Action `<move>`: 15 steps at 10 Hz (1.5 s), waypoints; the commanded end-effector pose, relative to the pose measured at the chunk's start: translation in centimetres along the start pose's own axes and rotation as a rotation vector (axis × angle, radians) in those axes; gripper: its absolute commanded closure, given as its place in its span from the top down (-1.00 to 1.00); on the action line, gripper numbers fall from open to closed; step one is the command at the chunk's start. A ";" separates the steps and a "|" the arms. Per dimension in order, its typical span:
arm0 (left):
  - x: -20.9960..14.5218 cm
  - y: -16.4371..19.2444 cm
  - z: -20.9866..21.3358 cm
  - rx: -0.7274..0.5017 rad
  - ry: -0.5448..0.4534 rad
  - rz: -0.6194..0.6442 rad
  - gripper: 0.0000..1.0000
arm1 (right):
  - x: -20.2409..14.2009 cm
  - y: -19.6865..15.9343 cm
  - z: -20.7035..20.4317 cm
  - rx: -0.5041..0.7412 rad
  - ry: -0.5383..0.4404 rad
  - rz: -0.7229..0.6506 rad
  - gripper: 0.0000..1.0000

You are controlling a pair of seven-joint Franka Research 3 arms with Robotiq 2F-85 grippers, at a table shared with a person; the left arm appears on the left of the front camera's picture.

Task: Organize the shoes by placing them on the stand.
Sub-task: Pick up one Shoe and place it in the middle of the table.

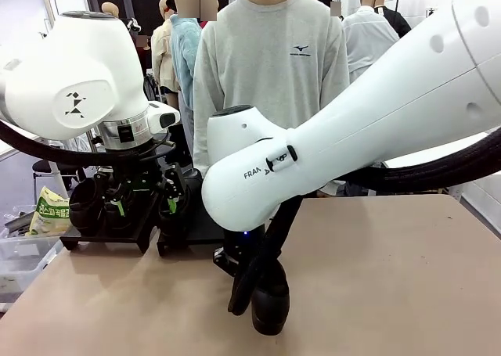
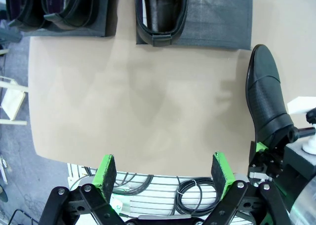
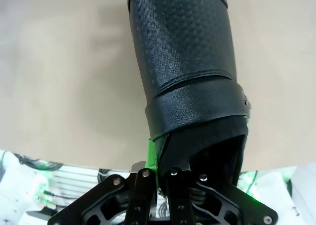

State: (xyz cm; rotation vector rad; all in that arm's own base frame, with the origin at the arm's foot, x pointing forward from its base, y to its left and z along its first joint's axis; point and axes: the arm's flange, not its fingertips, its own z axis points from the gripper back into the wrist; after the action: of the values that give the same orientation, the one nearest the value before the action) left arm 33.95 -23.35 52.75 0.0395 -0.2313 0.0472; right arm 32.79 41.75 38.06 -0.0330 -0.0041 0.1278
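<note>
Our right tool pinches the shoe by its heel so we can carry it to the stand, while our left tool waits wide apart.

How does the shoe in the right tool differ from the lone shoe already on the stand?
The held shoe is gripped at its heel rim by the right tool, above the table; the lone shoe rests on the stand, untouched. The held shoe shows its textured upper; the lone shoe shows its open inside. Both are black.
</note>
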 end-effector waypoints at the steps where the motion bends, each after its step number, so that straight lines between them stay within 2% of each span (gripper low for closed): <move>1: 0.0 0.2 0.0 -0.007 0.005 0.001 1.00 | 0.9 1.9 -0.7 -0.028 -0.019 -0.044 -1.00; 7: 0.0 0.2 0.0 -0.007 0.005 0.001 1.00 | 2.1 3.5 -3.2 -0.062 0.016 -0.075 -1.00; 8: 0.0 0.2 0.0 -0.007 0.005 0.001 1.00 | 2.3 3.5 -3.4 -0.064 0.014 -0.077 -0.93; 9: 0.0 0.2 0.0 -0.007 0.005 0.001 1.00 | 2.4 3.5 -3.4 -0.064 0.021 -0.079 -0.63; 13: 0.0 0.2 0.0 -0.007 0.005 0.001 1.00 | 2.4 2.5 -2.4 -0.036 0.018 -0.098 0.92; 14: 0.0 0.2 0.0 -0.007 0.005 0.001 1.00 | 2.4 2.1 -1.9 -0.015 0.024 -0.101 1.00; 15: 0.0 0.2 0.0 -0.007 0.005 0.001 1.00 | 2.4 1.5 -1.2 0.008 0.038 -0.102 1.00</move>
State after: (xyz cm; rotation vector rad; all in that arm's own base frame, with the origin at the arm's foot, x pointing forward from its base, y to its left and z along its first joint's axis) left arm 33.96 -23.34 52.75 0.0396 -0.2313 0.0477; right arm 35.28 44.18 36.02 -0.0495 0.0176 0.0376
